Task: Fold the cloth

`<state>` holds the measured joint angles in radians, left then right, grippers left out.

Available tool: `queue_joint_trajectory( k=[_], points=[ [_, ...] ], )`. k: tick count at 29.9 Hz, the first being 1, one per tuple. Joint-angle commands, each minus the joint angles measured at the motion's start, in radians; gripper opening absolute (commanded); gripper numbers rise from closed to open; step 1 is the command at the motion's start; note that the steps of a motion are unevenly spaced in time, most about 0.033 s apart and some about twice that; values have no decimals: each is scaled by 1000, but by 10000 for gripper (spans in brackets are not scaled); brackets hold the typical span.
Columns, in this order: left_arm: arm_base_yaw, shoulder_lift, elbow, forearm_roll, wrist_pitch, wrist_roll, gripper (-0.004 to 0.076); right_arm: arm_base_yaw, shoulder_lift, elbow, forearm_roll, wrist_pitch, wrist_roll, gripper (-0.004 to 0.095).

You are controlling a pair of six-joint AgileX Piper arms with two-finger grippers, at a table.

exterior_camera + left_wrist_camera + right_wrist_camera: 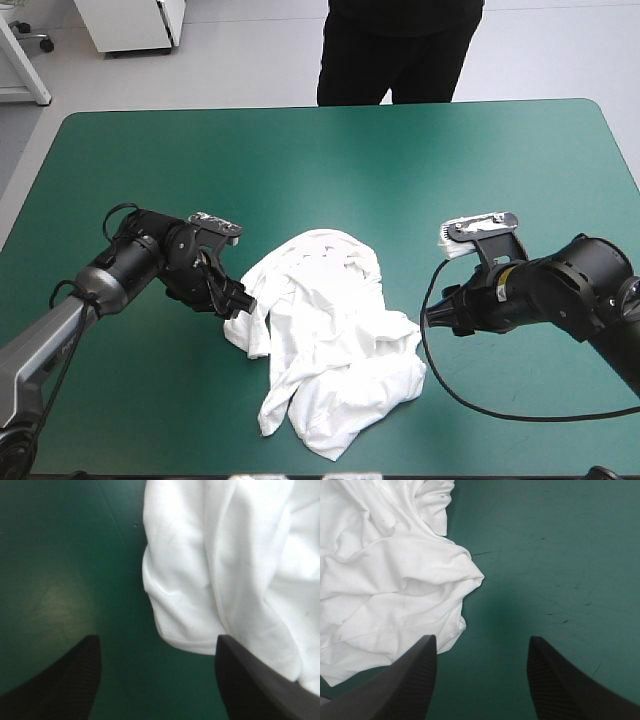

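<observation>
Black fin-shaped fingers of the left gripper [157,641] are standing wide apart, holding nothing, with a fold of the crumpled white short-sleeved T-shirt [330,340] lying between them. Right gripper [481,639] is likewise gaping empty just beside the heap, which is sitting mid-table on the teal-green cover [480,160]. Judged step: approaching to grasp. Next, each gripper is probably needing an edge to pinch, then spreading the shirt flat.

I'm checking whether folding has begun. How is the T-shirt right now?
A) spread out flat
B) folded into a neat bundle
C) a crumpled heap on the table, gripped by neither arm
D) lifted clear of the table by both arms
C: the T-shirt lies rumpled on the table, and the left end effector and right end effector both have their fingers apart, clamping nothing.
</observation>
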<state>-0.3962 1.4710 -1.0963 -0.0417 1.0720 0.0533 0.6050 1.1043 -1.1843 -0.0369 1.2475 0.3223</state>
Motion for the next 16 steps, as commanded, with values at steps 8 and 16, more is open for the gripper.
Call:
queue_joint_trajectory(
  k=[8,16],
  points=[
    [-1,74,64,-29,-115,1,475,-7,-19,-23,-11,-9,7,498],
    [-1,90,132,-82,-193,3,394,-7,-17,-23,-9,-17,7,463]
  ],
)
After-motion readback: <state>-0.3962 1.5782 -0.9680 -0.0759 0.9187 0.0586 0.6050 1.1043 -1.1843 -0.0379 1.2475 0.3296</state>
